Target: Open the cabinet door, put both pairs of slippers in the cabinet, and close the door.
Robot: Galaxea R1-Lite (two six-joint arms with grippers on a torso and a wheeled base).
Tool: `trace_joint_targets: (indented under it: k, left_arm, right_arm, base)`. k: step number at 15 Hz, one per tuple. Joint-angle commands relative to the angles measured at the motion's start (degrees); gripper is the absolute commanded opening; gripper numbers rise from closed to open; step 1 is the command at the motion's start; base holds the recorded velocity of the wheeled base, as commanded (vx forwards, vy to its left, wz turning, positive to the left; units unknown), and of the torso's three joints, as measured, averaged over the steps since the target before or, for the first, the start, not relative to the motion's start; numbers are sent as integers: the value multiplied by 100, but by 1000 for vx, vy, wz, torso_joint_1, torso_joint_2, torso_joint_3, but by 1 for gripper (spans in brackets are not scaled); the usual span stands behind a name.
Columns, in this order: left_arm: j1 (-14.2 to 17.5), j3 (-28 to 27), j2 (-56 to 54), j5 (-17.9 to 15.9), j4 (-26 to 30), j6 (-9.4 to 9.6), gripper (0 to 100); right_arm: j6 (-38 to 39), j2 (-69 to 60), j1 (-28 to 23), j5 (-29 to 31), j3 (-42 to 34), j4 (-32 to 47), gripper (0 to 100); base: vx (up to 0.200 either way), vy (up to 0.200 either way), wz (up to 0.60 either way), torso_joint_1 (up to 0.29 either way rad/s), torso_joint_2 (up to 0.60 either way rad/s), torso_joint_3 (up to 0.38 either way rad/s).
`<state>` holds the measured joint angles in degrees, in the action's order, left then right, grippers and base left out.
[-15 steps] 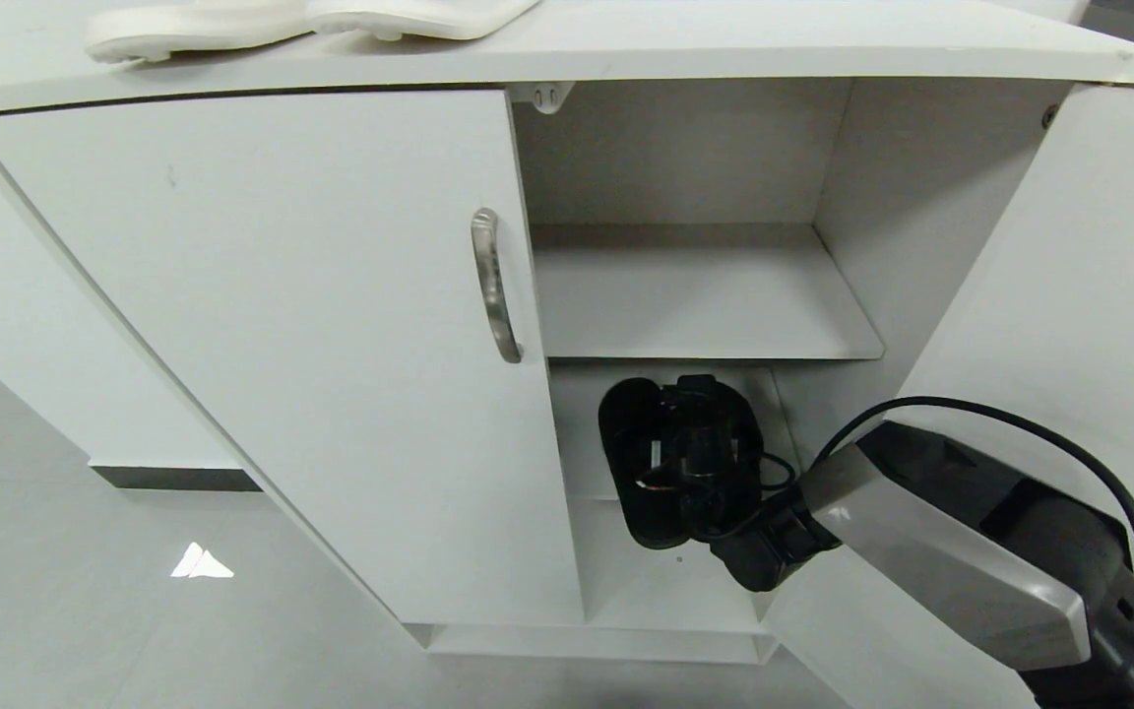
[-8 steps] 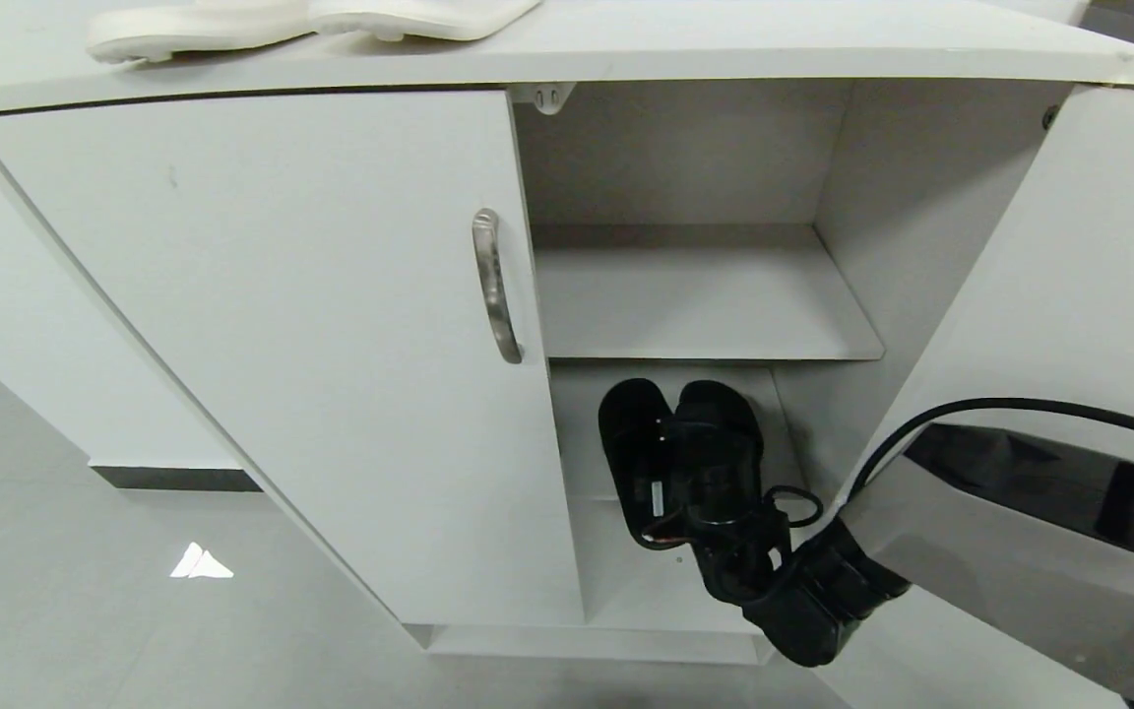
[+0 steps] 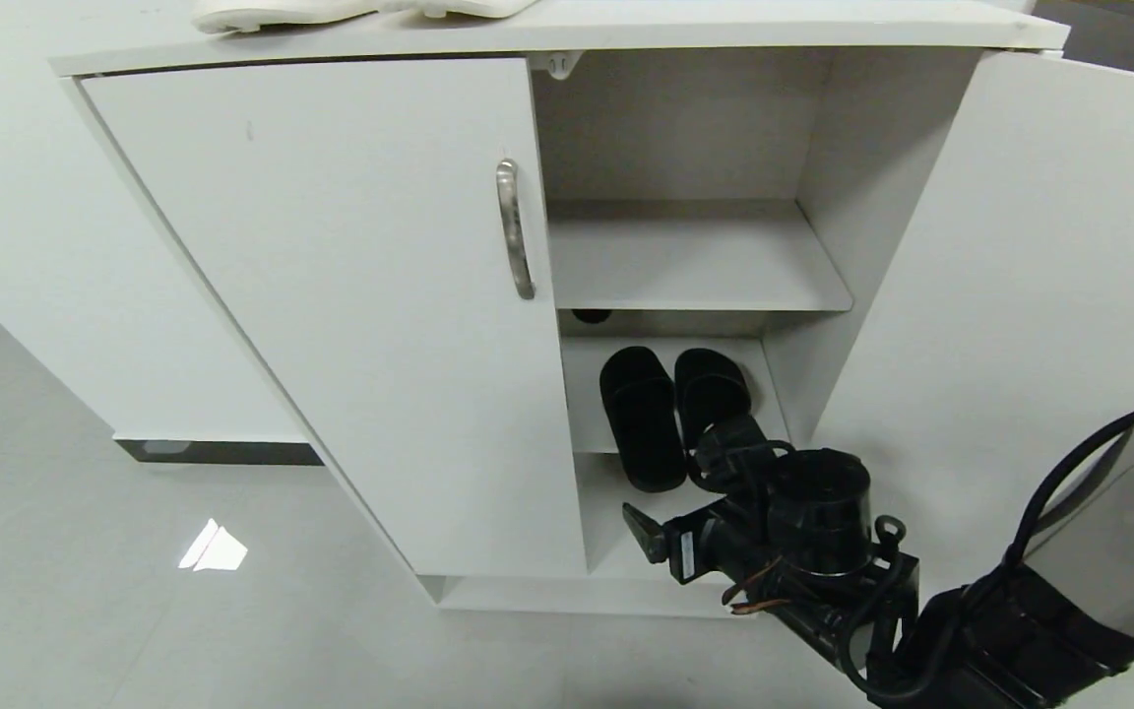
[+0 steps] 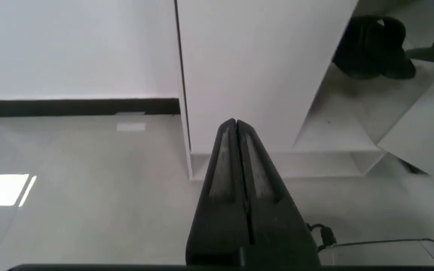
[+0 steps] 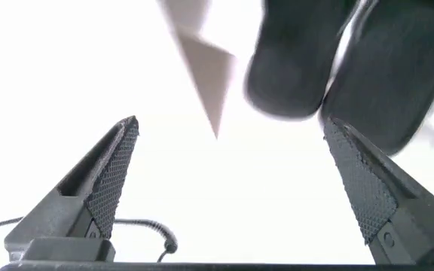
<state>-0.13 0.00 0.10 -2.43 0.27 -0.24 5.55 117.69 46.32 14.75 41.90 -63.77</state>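
A black pair of slippers [image 3: 670,404] lies side by side on the lower shelf [image 3: 582,414] of the white cabinet, whose right door [image 3: 1020,276] stands open. The pair also appears as black slippers [image 4: 371,49] and black slippers [image 5: 353,53] in the wrist views. My right gripper [image 3: 682,483] is open just in front of the shelf, holding nothing, a little short of the heels. In its own view the right gripper [image 5: 228,139] has its jaws wide apart. A white pair of slippers [image 3: 331,10] rests on the cabinet top. My left gripper [image 4: 236,128] is shut and empty, held out in front of the cabinet's closed left door.
The left cabinet door [image 3: 350,295] is closed, with a metal handle [image 3: 515,241]. The upper shelf [image 3: 695,256] is bare, and so is the cabinet's bottom board [image 3: 616,551]. Grey floor [image 3: 134,591] spreads to the left and front.
My right gripper has drawn back out of the cabinet toward the front, leaving the black slippers on the shelf. The head camera has pulled back, so the whole picture shifted.
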Motion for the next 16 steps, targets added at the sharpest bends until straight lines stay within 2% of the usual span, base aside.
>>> trace_joint_targets:
  k: [1,9,16]
  left_arm:
    - [-4,0,8,-4,0,-2,0]
    - [-4,0,8,-4,0,-37,0]
    - [-4,-9,8,-4,0,-37,0]
  right_arm:
    - [8,-185,43,-16,-85,-13,100]
    - [-36,-334,43,-7,-138,-4,100]
    - [-133,-492,43,10,-349,-4,100]
  base:
    - [0,0,0,0,0,0]
    - [0,0,0,0,0,8]
    - [0,0,0,2,2,179]
